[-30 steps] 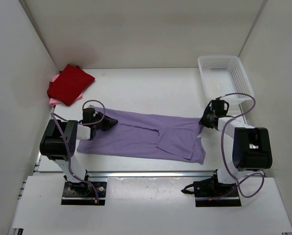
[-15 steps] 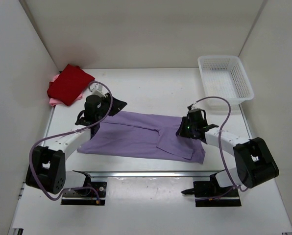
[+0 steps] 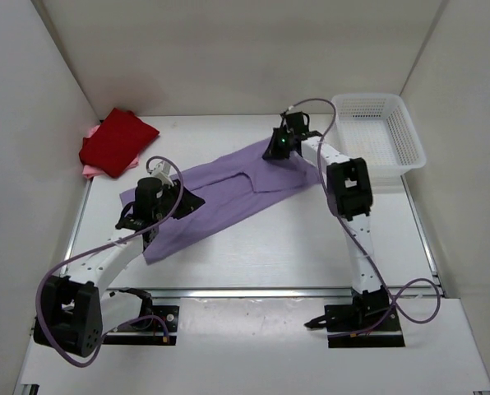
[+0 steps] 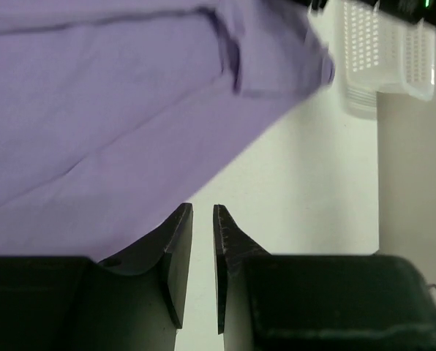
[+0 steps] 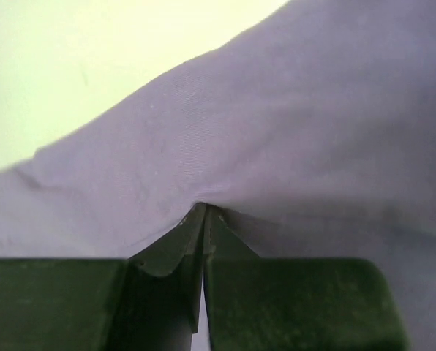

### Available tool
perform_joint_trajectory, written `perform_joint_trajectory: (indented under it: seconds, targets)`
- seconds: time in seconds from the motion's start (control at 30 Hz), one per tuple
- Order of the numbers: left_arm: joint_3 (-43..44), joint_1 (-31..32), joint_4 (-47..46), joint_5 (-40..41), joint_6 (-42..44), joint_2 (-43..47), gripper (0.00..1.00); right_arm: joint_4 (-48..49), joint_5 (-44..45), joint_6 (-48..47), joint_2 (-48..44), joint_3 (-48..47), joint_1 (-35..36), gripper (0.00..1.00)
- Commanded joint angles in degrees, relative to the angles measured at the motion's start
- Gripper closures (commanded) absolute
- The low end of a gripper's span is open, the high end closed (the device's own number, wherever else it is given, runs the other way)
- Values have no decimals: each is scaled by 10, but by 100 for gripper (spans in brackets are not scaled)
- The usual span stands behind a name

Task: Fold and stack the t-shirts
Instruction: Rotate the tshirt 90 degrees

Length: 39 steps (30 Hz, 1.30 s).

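Note:
The lavender t-shirt [image 3: 220, 193] lies in a slanted band from the near left toward the far middle of the table. My right gripper [image 3: 278, 151] is shut on its far end, and the right wrist view shows the cloth [image 5: 276, 131] pinched at the tips of that gripper [image 5: 205, 208]. My left gripper [image 3: 191, 202] hovers over the shirt's near edge. In the left wrist view this gripper [image 4: 203, 212] is open by a narrow gap, with bare table showing between its jaws and the shirt [image 4: 115, 110] beyond. The folded dark red t-shirt [image 3: 117, 140] rests on the pink t-shirt [image 3: 90, 171] at the far left.
A white mesh basket [image 3: 376, 132] stands at the far right corner, just right of the right gripper; it also shows in the left wrist view [image 4: 379, 58]. White walls close in the table on the left, back and right.
My right arm swung from the near right to the far middle, pulling the shirt's right end with it, so the shirt now lies slanted. My left gripper opened slightly and shifted.

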State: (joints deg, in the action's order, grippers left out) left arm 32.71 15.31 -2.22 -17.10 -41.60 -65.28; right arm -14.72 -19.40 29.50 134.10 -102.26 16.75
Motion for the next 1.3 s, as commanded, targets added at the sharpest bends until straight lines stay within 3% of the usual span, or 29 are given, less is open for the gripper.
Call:
perform_joint_trajectory:
  seconds: [0.0, 0.03, 0.1, 0.2, 0.23, 0.3, 0.33, 0.4, 0.43, 0.53, 0.63, 0.7, 0.77, 0.9, 1.07, 1.1, 1.17, 1.23, 1.27]
  targets:
    - [9, -13, 57, 2, 32, 23, 71, -210, -18, -57, 156, -444, 16, 99]
    - [14, -8, 70, 12, 42, 25, 70, -228, -41, -63, 204, -597, 15, 96]
    - [19, -6, 86, 29, 44, 22, 70, -174, -77, -53, 91, -405, 8, 91]
    - [14, -15, 86, 18, 38, 10, 71, -129, -20, -116, -119, -204, 41, 83]
    - [11, -17, 85, 9, 33, 8, 70, -96, -3, -123, -152, -163, 54, 76]
    - [31, -9, 93, 6, 42, -6, 70, -37, -7, -104, -265, 14, 64, 69]
    - [35, -5, 96, -11, 49, -9, 71, 16, -31, -76, -288, 57, 62, 69]
    - [62, 4, 119, -7, 73, -12, 66, 99, -59, -39, -366, 247, 70, 83]
    - [83, 9, 149, -3, 84, -17, 67, 142, -66, -24, -389, 317, 84, 98]
    - [102, -1, 187, 12, 114, -3, 80, 195, -63, -2, -396, 408, 138, 100]
    - [105, -21, 194, 13, 118, 21, 86, 261, -27, 44, -379, 454, 197, 95]
    - [118, -21, 216, 35, 130, 22, 87, 298, -9, 60, -354, 458, 221, 76]
    - [119, -32, 224, 27, 130, 23, 88, 297, 1, 71, -322, 434, 236, 65]
    - [101, -39, 201, 10, 120, 28, 86, 319, 21, 107, -246, 417, 248, 54]
    - [92, -34, 192, 8, 120, 26, 84, 327, 50, 144, -176, 390, 252, 56]
    - [91, -34, 191, 8, 116, 25, 84, 318, 49, 145, -169, 385, 254, 62]
    - [97, -29, 189, 18, 116, 25, 83, 305, 32, 154, -146, 360, 244, 87]
    - [104, -14, 201, 28, 121, 20, 83, 312, 16, 157, -160, 376, 226, 100]
    - [110, -13, 204, 35, 122, 16, 83, 310, 15, 152, -176, 397, 220, 100]
